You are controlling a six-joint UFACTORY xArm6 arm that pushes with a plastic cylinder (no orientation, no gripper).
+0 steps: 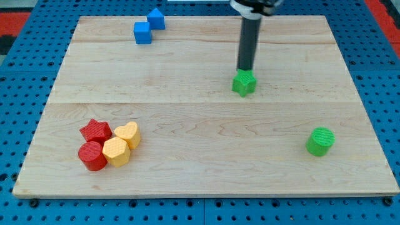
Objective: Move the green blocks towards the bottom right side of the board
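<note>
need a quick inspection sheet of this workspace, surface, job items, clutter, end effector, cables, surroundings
surface: pale wooden board, lying flat.
job's things: green star block right of centre; green cylinder near the view's bottom right, apart from it.
clutter: two blue blocks touching at the view's top left; red star, red cylinder, yellow heart and yellow hexagon huddled at the view's bottom left.
end effector: my tip at the green star's top edge, apparently touching.
cables: nothing seen.
surroundings: blue pegboard around the board; red patches at the view's top corners.
</note>
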